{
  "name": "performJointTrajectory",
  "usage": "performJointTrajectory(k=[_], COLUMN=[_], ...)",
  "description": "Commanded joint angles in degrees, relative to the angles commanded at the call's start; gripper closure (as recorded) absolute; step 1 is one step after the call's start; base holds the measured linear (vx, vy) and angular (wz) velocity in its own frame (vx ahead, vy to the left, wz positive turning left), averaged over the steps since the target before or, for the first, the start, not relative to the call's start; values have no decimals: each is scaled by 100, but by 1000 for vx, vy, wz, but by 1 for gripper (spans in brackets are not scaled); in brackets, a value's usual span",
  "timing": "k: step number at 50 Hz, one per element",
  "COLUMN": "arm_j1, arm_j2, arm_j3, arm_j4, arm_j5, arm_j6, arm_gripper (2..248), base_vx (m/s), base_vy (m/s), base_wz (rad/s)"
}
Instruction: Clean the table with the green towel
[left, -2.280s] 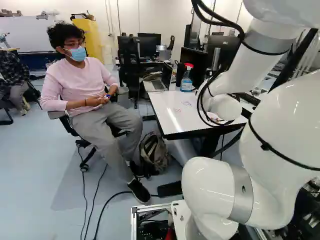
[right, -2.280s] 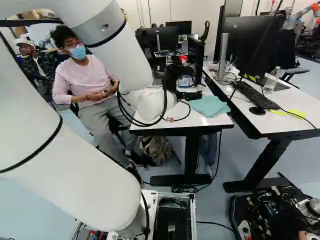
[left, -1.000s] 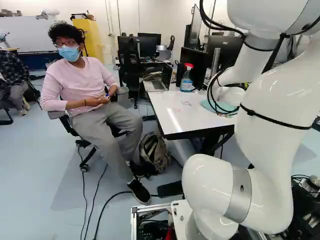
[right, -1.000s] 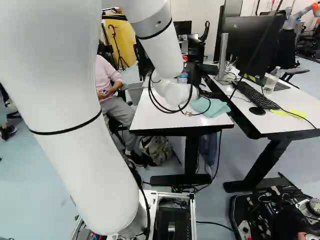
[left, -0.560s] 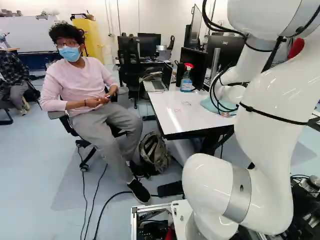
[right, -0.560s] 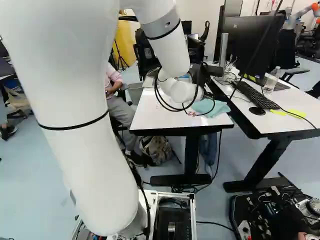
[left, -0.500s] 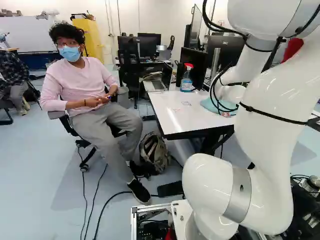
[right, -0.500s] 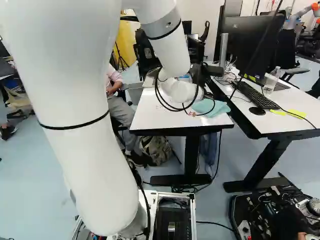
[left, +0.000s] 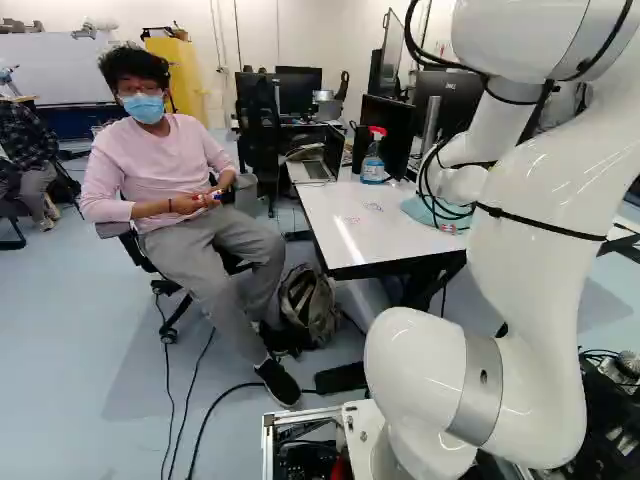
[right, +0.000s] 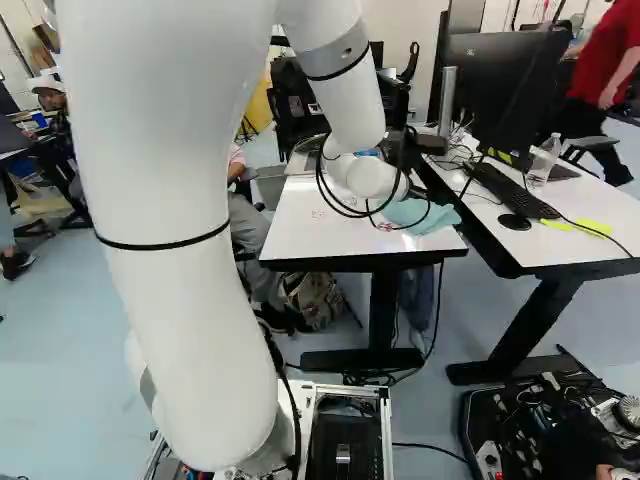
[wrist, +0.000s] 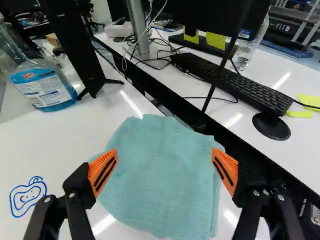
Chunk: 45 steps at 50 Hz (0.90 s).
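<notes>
Gripper (right: 415, 163): fingers wide apart, green towel (wrist: 160, 175) seen between them, lying on white table (wrist: 45, 145). Towel reaches black edge facing second desk (wrist: 227, 112) with keyboard (wrist: 235, 80). White tabletop stretches away from that edge, to blue drawing (wrist: 27, 196) and spray bottle (wrist: 47, 87). Arm (left: 540, 270) hides part of towel in left base view; bottle's top cut off in wrist view.

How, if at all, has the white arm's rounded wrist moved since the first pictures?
Yes: against the white-topped table, the wrist shifted rightward in the right base view.
</notes>
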Motion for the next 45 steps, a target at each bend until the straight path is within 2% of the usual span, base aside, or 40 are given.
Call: performJointTrajectory(k=[45], arm_j1=[30], arm_j2=[-347], arm_j3=[-418], arm_j4=[0], arm_j5=[-877], arm_j6=[0], arm_gripper=[3], base_vx=[0], base_vy=[0], base_wz=[0])
